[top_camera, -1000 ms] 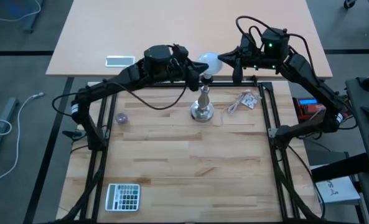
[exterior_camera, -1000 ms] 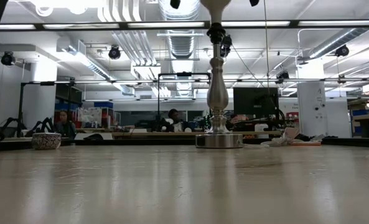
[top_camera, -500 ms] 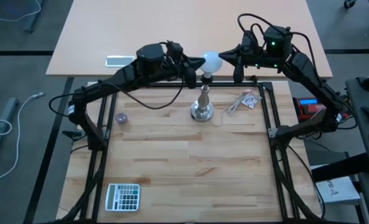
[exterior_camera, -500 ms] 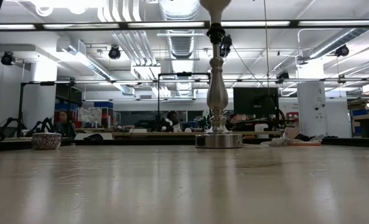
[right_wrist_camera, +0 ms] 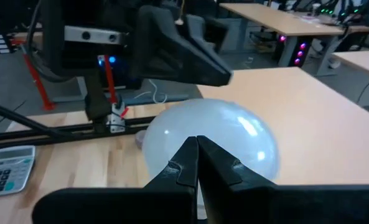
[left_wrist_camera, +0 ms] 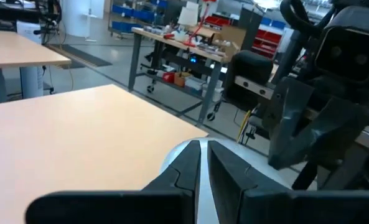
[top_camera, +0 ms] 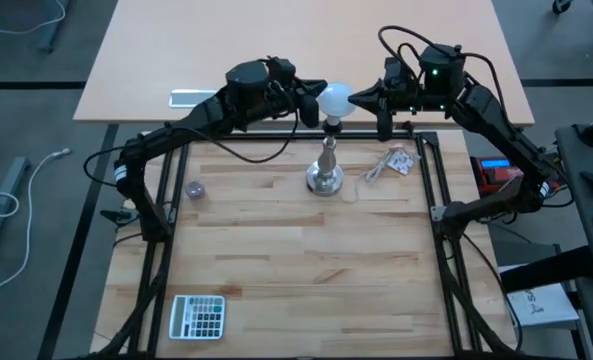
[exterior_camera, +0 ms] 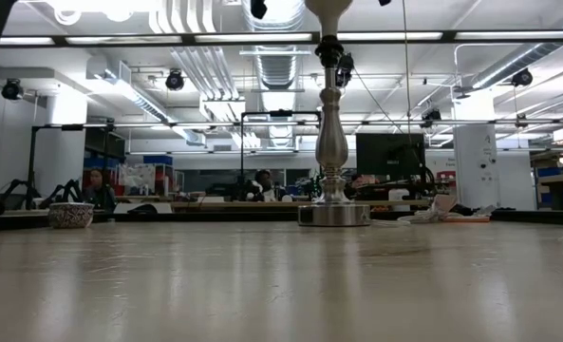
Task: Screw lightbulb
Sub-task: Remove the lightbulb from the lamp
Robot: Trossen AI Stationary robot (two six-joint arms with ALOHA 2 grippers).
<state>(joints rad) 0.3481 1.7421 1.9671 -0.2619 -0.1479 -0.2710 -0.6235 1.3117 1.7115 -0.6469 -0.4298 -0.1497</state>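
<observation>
Lightbulb (top_camera: 336, 99) atop stand (top_camera: 325, 168) | fragile, slick glass: grip globe sides gently | left gripper (top_camera: 309, 103) and right gripper (top_camera: 361, 96) flank globe, both clenched, holding nothing

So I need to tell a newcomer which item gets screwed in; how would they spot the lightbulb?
Find the light wooden table, then the silver metal stand with a round base near its far edge. The small white frosted lightbulb sits atop that stand, between the two dark arms. It is the only round white globe there.
</observation>
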